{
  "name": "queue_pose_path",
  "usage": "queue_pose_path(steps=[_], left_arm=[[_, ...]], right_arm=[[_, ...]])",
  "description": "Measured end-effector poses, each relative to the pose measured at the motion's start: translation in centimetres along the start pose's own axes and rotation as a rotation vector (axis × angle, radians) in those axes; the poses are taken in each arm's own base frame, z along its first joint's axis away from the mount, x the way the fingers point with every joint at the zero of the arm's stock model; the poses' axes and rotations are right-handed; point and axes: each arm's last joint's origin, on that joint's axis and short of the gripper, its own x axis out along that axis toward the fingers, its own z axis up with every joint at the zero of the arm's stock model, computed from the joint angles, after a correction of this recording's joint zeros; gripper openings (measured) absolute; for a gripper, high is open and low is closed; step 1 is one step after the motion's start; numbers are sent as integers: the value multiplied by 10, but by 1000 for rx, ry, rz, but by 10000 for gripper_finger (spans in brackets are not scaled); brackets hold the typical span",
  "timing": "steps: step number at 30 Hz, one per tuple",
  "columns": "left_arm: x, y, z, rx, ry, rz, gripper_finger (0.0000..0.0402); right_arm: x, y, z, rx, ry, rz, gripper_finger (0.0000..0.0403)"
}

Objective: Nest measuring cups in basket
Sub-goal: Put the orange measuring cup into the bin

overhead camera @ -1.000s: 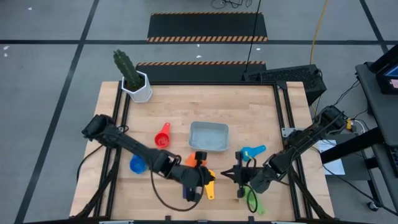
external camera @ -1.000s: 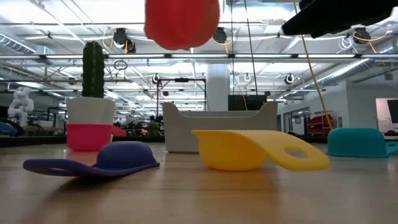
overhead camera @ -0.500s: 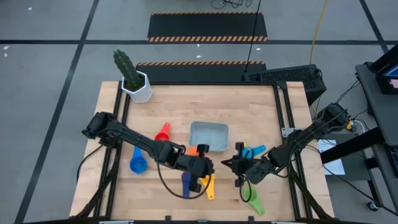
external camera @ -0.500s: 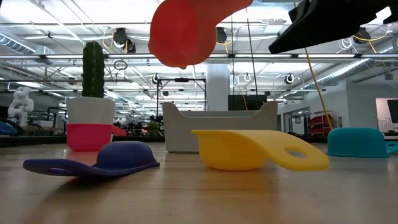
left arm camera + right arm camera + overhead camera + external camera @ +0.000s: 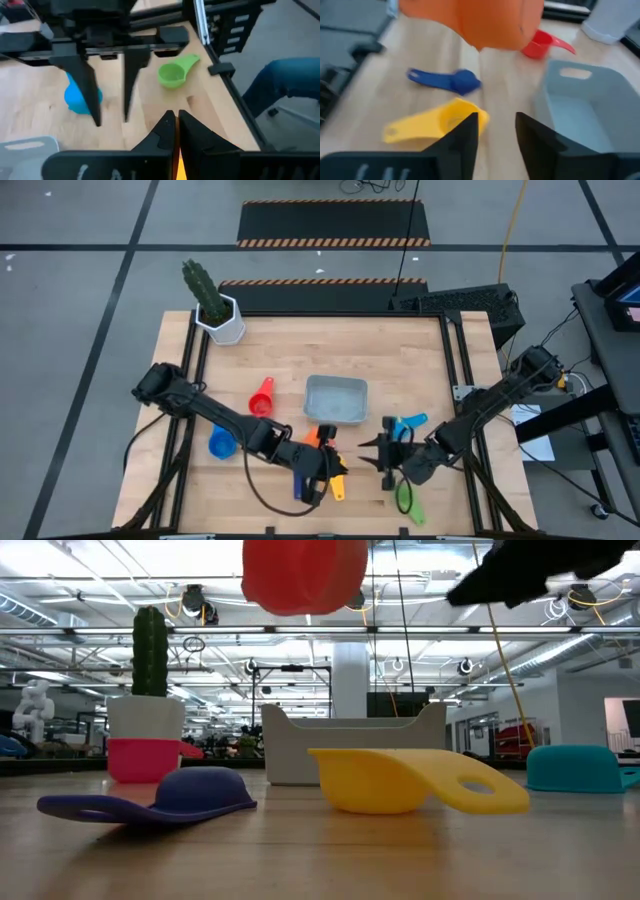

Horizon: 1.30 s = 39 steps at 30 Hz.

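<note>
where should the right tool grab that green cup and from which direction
Take the green cup by its flat handle, from straight above. It lies open side up near the table's front edge, handle stretched along the wood clear of the other cups, so the fingers can straddle it.

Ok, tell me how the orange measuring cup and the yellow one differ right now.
Height: the orange cup hangs in the air above the table, while the yellow cup lies on the wood, resting on its bowl.
Grip: the orange cup is clamped in the left end effector; the yellow cup is in no end effector.
Shared: both are round-bowled scoops, and both are outside the basket.
</note>
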Motion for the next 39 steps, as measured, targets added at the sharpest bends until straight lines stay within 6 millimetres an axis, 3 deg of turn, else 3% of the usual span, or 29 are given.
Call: queue_pose_path(steps=[6,12,15,21,30,35,39], left_arm=[[8,-7,-5,-26,-166,2,7],[13,-11,-14,-40,-232,-12,7],[13,-13,-15,-56,-242,-16,6],[15,-11,-23,-89,-232,33,9],[18,-11,-32,-118,-242,29,9],[19,-12,-33,-123,-241,28,6],[19,-12,-33,-123,-243,29,15]], right_arm=[[-9,21,9,35,-150,74,173],[-4,39,5,5,-243,40,187],[-3,42,3,36,-281,-33,187],[4,47,-2,108,-290,-22,187],[27,50,-8,177,-361,-37,187],[28,50,-6,190,-378,-38,170],[28,50,-7,174,-377,-37,128]])
